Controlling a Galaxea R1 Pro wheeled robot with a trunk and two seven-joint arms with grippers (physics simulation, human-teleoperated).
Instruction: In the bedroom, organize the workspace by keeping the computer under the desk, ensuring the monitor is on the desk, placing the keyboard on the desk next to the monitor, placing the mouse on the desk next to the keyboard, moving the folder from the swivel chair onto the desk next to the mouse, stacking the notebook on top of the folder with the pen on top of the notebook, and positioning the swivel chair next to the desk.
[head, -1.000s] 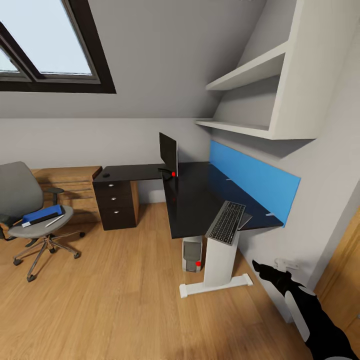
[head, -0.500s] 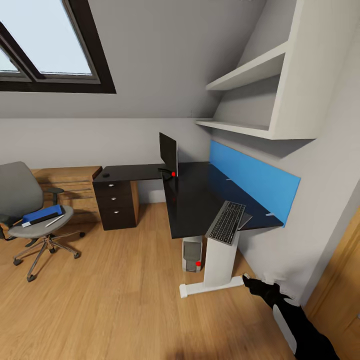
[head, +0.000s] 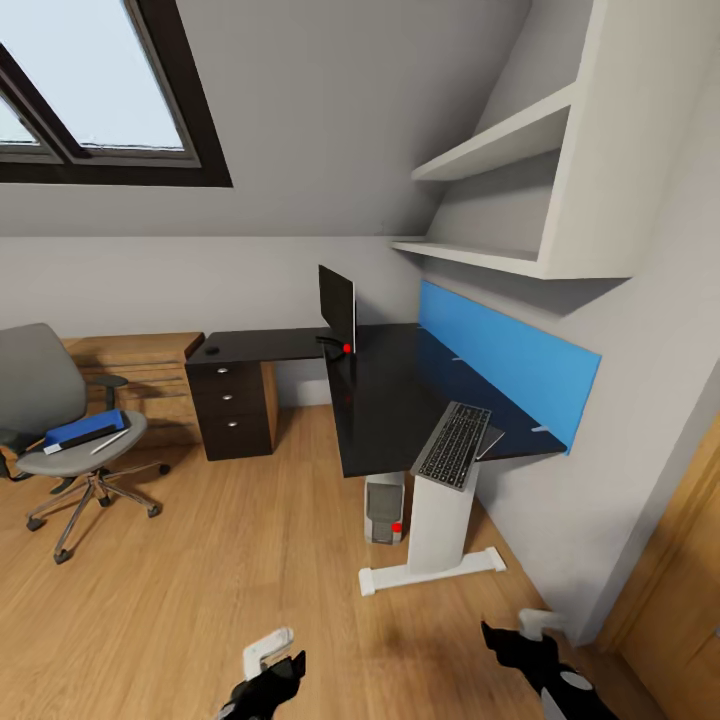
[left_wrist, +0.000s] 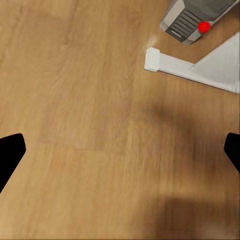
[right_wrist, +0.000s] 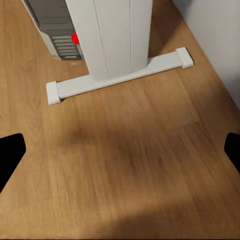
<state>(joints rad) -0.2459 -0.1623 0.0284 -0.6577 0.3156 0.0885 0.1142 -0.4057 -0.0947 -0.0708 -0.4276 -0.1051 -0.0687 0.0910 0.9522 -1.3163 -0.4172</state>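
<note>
Nearest, both tools hang low over the wooden floor (head: 200, 600). The left tool (head: 275, 675) and the right tool (head: 515, 645) each have their fingers spread wide with nothing between them, as the wrist views show bare planks between the black fingertips.

Just beyond them stands the desk's white leg (head: 440, 520) on its foot bar, with the computer (head: 384, 508), grey with a red light, on the floor under the desk (head: 385, 395) beside it.

On the desk's near end the keyboard (head: 455, 443) lies at the edge, partly over the rim. Farther back the monitor (head: 337, 305) stands upright at the desk's inner corner, and the mouse (head: 212, 350) sits on the far wing above the drawer unit (head: 232, 408).

Well apart at the left, the chair (head: 60, 420) carries the folder (head: 83, 428) on its seat, with the notebook (head: 80, 439) and pen (head: 110, 441) against it.

A blue wall panel (head: 505, 360) runs behind the desk, with shelves (head: 500, 200) above.
</note>
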